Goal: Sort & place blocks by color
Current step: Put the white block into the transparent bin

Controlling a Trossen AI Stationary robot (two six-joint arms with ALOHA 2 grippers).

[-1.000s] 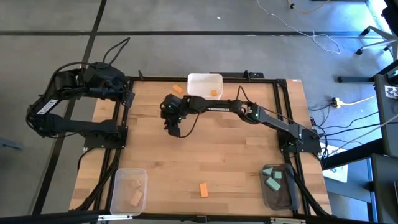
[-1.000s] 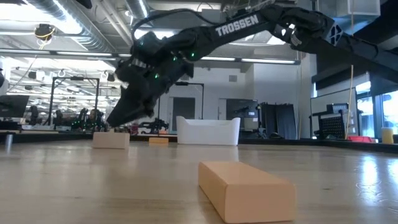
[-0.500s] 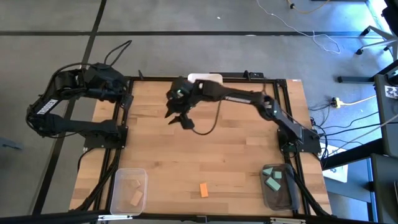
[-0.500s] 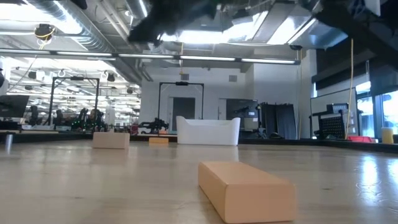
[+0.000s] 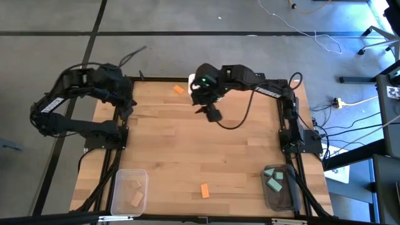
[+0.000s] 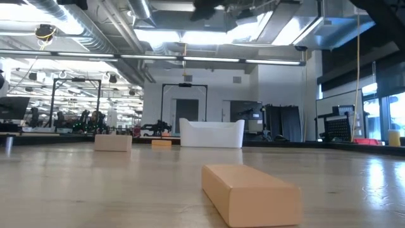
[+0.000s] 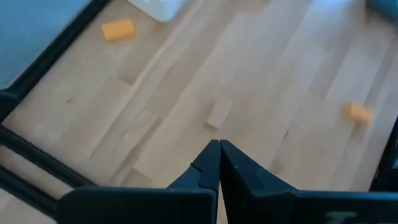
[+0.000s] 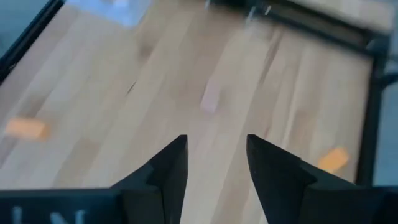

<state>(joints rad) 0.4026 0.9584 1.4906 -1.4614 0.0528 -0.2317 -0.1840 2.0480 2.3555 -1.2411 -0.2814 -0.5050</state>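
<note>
From above, the right gripper hangs over the far middle of the counter, just in front of the white bin; its wrist view shows the fingers apart with nothing between them. An orange block lies beside that bin, to the gripper's left; another orange block sits well apart, near the front edge. The left gripper, fingers together, waits at the counter's left edge. "TROSSEN" reads faintly on the right arm. The low view and both wrist views show a tan block.
</note>
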